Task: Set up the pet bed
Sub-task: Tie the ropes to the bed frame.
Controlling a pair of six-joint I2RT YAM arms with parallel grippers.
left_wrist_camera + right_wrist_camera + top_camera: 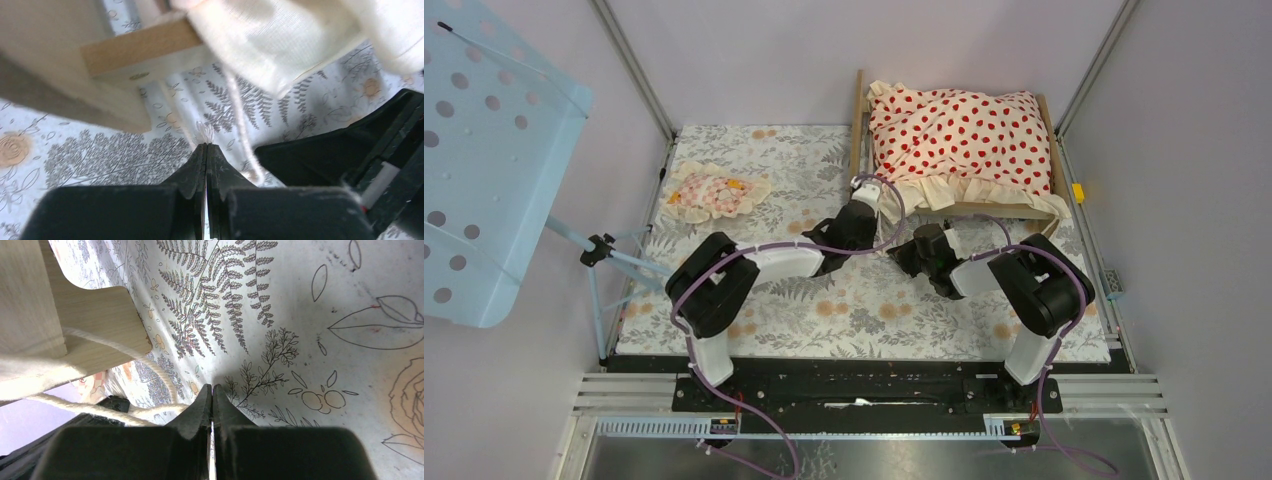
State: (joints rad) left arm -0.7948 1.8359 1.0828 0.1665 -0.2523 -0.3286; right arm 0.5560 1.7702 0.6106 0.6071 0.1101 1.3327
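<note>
The left gripper (pixel 206 146) and right gripper (pixel 212 388) are both clenched, near centre. The pet bed (pixel 858 120) sits at one o'clock, the dotted blanket (pixel 959 125) covering it. The pillow (pixel 714 192) lies at ten o'clock. A frayed cord (pixel 204 134) end meets the left tips.

Tight-closed left tool (pixel 206 146) and right tool (pixel 212 387)

1. The pet bed (pixel 858 125) stands at the far right of the tabletop (pixel 874 310).
2. The blanket (pixel 959 130) lies on the bed, hanging over its near side.
3. The pillow (pixel 716 192) lies on the tabletop, well left of the bed.
4. My left fingers (pixel 197 167) sit at the bed's near left corner; my right fingers (pixel 200 410) are to their right and nearer me.
</note>
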